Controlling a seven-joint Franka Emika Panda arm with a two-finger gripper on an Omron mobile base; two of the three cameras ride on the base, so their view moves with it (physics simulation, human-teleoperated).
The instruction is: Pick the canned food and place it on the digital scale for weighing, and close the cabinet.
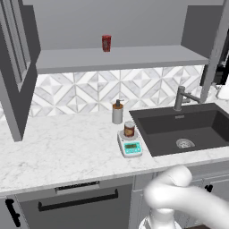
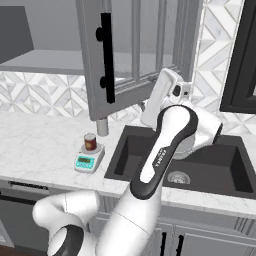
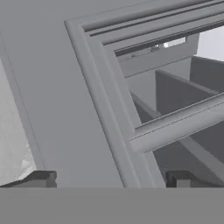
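On the round silver plate of the digital scale [image 1: 130,145] I see the canned food [image 1: 129,129] standing upright, its red-brown label and pale lid plain in both base views. That white squarish scale sits on the marble-patterned white counter [image 1: 58,147], just left of the dark sunken sink [image 1: 179,127], teal display facing the front edge. Behind the scale stands a grey pump bottle [image 1: 117,112], against a backsplash of grey and white diamond tiles. Up on the open shelf of the cabinet [image 1: 120,58] stands a slim red container [image 1: 106,43]; the cabinet's glass-paned doors hang open, one at far left, one [image 2: 132,55] with a black bar handle in front of the arm. My gripper [image 3: 111,178] is close against that door's grey frame, finger tips spread wide apart, nothing between them. A grey faucet [image 1: 181,96] rises behind the basin.
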